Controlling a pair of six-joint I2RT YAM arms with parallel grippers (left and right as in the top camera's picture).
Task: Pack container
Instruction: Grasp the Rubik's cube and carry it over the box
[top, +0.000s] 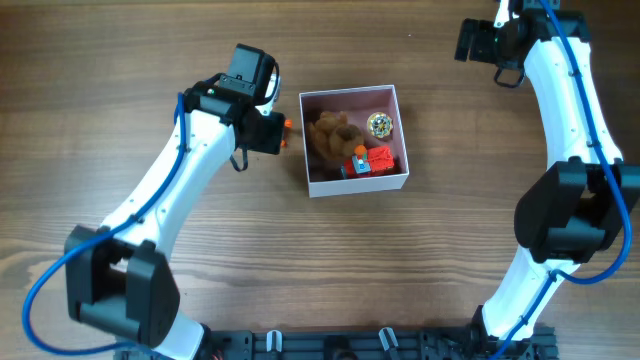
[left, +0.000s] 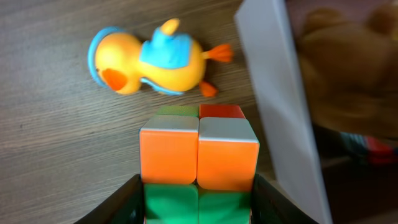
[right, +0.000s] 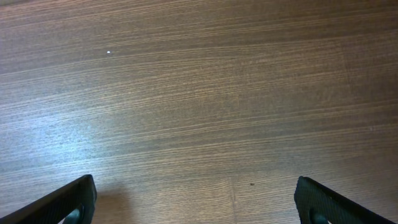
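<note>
The left gripper (left: 199, 202) is clamped on a glossy puzzle cube (left: 199, 152) of orange, green and red tiles, one finger pressing each side. Beyond it a smooth yellow plastic duck (left: 149, 59) lies on the wood-grain counter (right: 199, 93), just beside the left wall of the container (top: 360, 184). That box sits mid-counter, nearer the far edge. It is square, with no long axis, open top up and its sides turned slightly off the counter's edges. Inside lie a fuzzy brown plush (top: 330, 135), a sprinkled ring (top: 379, 125) and a red block toy (top: 372, 160). Near the far right corner, the right gripper (right: 199, 205) hangs spread wide, empty.
</note>
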